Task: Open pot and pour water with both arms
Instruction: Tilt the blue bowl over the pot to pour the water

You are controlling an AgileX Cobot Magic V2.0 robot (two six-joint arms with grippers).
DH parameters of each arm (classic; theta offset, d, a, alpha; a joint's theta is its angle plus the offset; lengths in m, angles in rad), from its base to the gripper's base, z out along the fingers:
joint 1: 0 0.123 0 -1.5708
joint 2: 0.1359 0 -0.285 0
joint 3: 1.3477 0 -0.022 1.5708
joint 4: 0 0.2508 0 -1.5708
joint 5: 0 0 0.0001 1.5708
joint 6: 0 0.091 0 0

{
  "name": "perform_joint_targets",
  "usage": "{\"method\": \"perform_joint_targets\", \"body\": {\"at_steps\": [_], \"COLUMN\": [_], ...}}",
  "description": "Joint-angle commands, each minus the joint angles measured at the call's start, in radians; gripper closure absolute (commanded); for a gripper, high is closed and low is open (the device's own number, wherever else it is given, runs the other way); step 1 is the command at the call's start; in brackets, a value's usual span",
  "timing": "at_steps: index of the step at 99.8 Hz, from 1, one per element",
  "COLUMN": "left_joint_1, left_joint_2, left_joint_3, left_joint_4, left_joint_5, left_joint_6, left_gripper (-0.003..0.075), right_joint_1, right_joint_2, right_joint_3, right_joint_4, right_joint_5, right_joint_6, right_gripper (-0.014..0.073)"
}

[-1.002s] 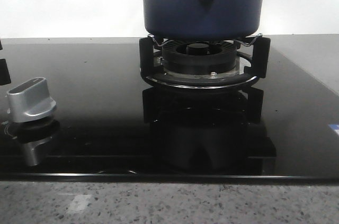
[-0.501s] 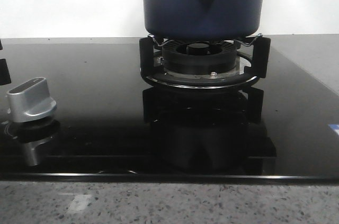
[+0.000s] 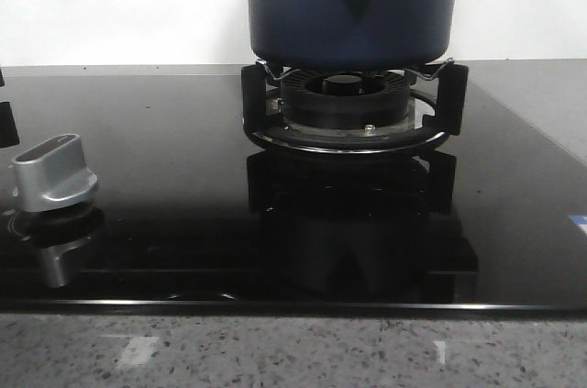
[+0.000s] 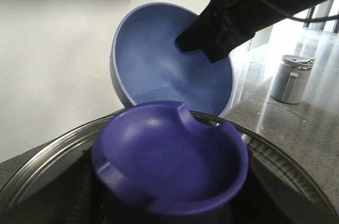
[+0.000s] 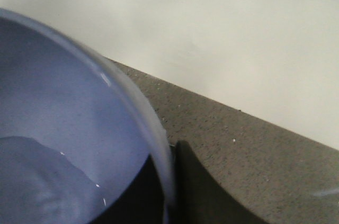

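The dark navy pot (image 3: 351, 3) stands on the burner grate (image 3: 353, 117); its top is cut off in the front view, where neither gripper shows. In the left wrist view the glass lid's steel rim (image 4: 47, 155) and purple knob (image 4: 169, 155) fill the foreground. My left gripper (image 4: 167, 216) is almost wholly hidden under the knob and appears shut on it. Beyond the lid, a light blue bowl (image 4: 159, 60) is tipped steeply toward it. My right gripper (image 4: 204, 41) is shut on the bowl's rim. In the right wrist view its black fingers (image 5: 201, 192) pinch the rim, with water (image 5: 37, 181) inside.
A silver stove knob (image 3: 55, 172) stands at the left of the black glass hob (image 3: 165, 159). A grey lidded jug (image 4: 288, 78) is on the speckled stone counter (image 4: 296, 128). A white wall runs behind the stove.
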Motion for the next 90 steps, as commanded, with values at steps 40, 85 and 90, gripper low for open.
{"method": "perform_joint_targets", "body": {"at_steps": [40,85,90], "left_joint_1": [-0.007,-0.007,-0.007], "left_joint_2": [-0.031,-0.031,-0.031], "left_joint_3": [-0.031,-0.031,-0.031], "left_joint_4": [-0.139,-0.139,-0.139], "left_joint_5": [0.017,0.015,0.015], "left_joint_6": [-0.001,0.0,0.0], "left_gripper": [0.0468,0.0468,0.0468], "right_joint_1": [0.143,0.149,0.149], "right_joint_2": [-0.032,-0.032,-0.032], "right_joint_3": [0.041,0.045,0.045], "right_joint_4": [-0.538,-0.674,-0.695], "right_joint_5": [-0.006,-0.008,-0.008], "right_joint_6": [0.055,0.055,0.055], "right_gripper": [0.0659,0.0659,0.0659]}}
